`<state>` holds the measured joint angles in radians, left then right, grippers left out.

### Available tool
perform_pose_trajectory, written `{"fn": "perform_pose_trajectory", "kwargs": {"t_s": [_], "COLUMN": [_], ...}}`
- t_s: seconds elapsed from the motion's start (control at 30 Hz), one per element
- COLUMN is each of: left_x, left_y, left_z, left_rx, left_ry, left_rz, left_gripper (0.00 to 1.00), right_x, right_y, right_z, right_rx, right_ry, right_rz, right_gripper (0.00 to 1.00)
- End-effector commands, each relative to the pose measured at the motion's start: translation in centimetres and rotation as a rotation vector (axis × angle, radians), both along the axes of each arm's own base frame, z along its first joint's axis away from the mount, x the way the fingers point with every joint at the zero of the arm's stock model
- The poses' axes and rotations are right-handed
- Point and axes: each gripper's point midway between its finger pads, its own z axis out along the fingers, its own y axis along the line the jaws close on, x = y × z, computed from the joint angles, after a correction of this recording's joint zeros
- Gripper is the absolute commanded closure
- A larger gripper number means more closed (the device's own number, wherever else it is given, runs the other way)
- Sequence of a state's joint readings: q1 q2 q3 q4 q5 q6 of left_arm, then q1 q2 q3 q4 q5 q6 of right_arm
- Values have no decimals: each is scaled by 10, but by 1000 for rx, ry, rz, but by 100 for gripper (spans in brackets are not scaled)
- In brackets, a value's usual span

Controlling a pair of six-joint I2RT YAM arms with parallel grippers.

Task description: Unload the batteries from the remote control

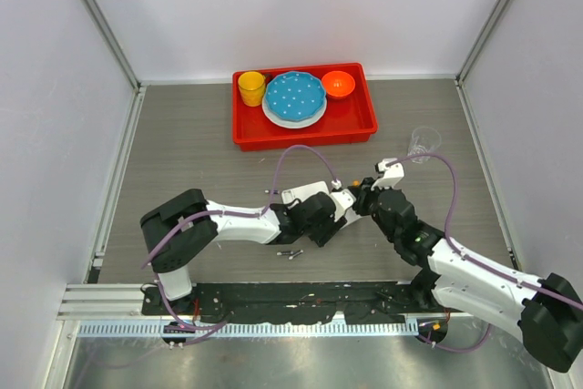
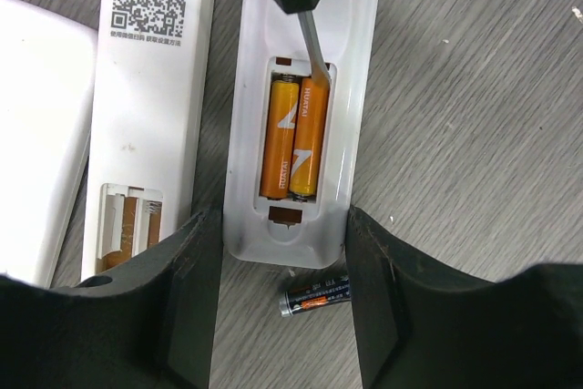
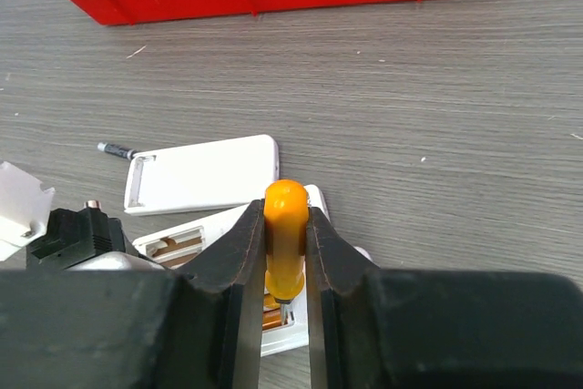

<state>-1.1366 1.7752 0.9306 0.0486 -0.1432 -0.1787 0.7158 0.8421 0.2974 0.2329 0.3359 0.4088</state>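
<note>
In the left wrist view a white remote (image 2: 353,88) lies back up with its compartment open, and two orange batteries (image 2: 293,138) sit side by side in it. My left gripper (image 2: 284,220) is shut on the remote's near end, one finger on each side. A loose dark battery (image 2: 314,296) lies on the table just below that end. My right gripper (image 3: 285,216) is shut on the orange-handled screwdriver (image 3: 286,225). Its metal tip (image 2: 316,52) rests at the far end of the right battery. Two small loose batteries (image 1: 290,252) lie near the left gripper (image 1: 319,218).
A second white remote (image 2: 150,107) with a QR code and an empty compartment lies to the left, and a third white remote (image 2: 36,134) lies beyond it. A red tray (image 1: 364,125) holds a yellow cup, a blue plate and an orange bowl. A clear cup (image 1: 424,141) stands at the right.
</note>
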Motion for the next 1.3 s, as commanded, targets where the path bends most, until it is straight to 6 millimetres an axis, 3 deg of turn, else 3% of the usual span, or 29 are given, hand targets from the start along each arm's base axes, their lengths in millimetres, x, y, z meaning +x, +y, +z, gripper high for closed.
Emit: {"fn": "perform_pose_trajectory", "kwargs": {"t_s": [0.0, 0.3, 0.53, 0.77, 1.07, 1.27], "left_x": [-1, -2, -3, -4, -6, -6], "left_y": [0, 0, -1, -1, -2, -3], "left_z": [0, -1, -1, -1, 2, 4], "left_rx": [-6, -5, -7, -12, -53, -73], "left_ry": [8, 12, 17, 23, 46, 69], "left_rz": [-13, -16, -21, -20, -19, -24], "left_gripper": [70, 73, 78, 100, 100, 100], "right_x": [8, 0, -3, -11, -20, -28], "right_y": [2, 17, 17, 22, 28, 47], "right_z": [26, 11, 3, -12, -29, -45], "right_rx": [-48, -172, -268, -353, -384, -324], "right_ry": [-95, -89, -87, -58, -20, 52], "right_rz": [-42, -31, -58, -60, -21, 42], "right_gripper": [99, 98, 99, 99, 99, 99]}}
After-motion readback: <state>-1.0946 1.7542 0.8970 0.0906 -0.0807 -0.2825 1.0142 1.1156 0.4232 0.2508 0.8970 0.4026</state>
